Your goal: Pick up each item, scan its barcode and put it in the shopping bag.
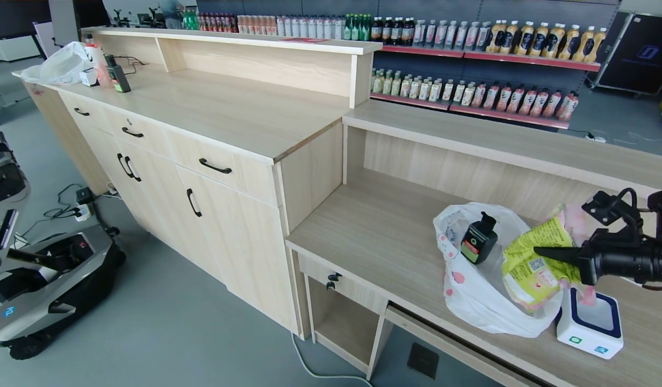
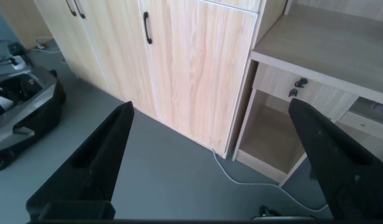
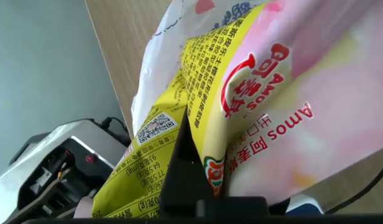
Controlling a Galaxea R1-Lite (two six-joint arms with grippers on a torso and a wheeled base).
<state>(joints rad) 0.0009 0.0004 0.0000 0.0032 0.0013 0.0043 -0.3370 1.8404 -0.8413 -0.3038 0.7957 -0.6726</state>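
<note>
One yellow-and-pink snack packet point(image 1: 535, 263), showing one square code, is hanging pinched in the right gripper point(image 1: 546, 252) over the one white shopping bag point(image 1: 470, 301) on the counter point(image 1: 385, 226). One black pump bottle point(image 1: 479, 239) is lying on the bag, and the left gripper point(image 2: 210, 162) is hanging spread.

You have shopping bag point(image 1: 470, 303) on counter point(image 1: 385, 226), pump bottle point(image 1: 479, 240) on it, snack packet point(image 1: 531, 269) over its right side, scanner box point(image 1: 589, 329) just right.

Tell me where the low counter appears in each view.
Head: low counter, centre-right, under the bag.
Left wrist: low counter, above the drawer key.
Right wrist: low counter, bare wood beside the bag.
Shared: the drawer key links head and left wrist; the bag links head and right wrist.
</note>
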